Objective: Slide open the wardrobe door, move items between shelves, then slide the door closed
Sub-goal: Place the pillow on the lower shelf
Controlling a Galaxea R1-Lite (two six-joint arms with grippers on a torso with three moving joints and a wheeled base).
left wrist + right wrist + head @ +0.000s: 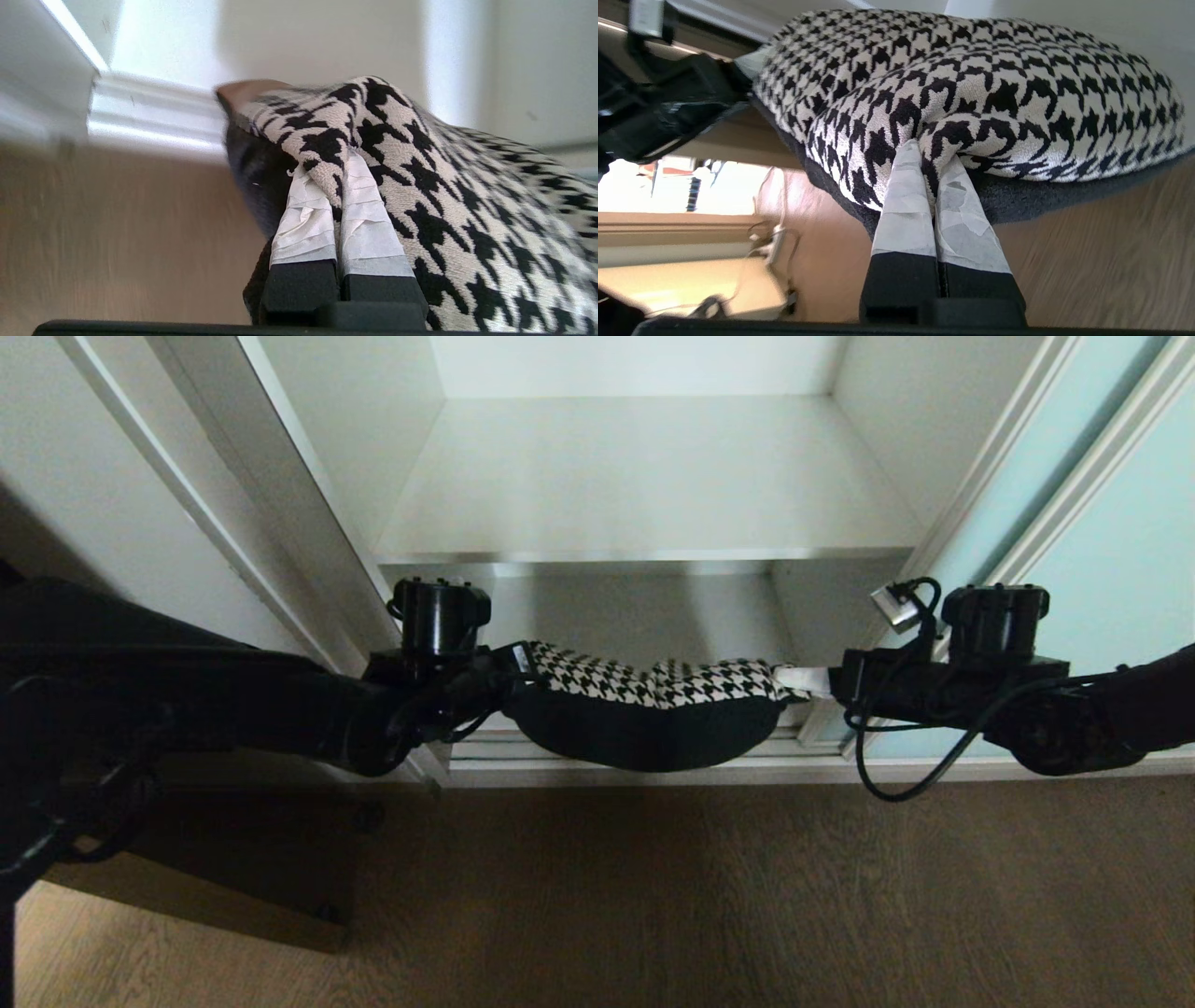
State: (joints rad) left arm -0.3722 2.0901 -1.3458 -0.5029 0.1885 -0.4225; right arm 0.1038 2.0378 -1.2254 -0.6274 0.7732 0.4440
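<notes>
Brown wood-grain floor (pixel 653 896) runs up to the ridged floor track (pixel 635 747) of the open wardrobe. Inside, a white shelf (pixel 644 485) lies bare and pale, with a lower compartment shadowed beneath its front edge. The aqua sliding wardrobe door (pixel 1120 541) stands pushed to my right, a white side panel (pixel 112 504) on my left.

I hold the cushion (pixel 653 709) slung between my arms, in front of the track and clear of the floor, its middle sagging. My left claw (pixel 337 179) is pinched tight on one corner, taped fingers (pixel 306 224) pressed into the houndstooth; my right claw (pixel 931 163) is clamped the same way on the opposite edge.

The cushion's black back hides part of the track, and my left arm goes dark and is cut off at the frame's edge. The lower compartment's floor I can hardly make out.

The opening is wider than the cushion.
</notes>
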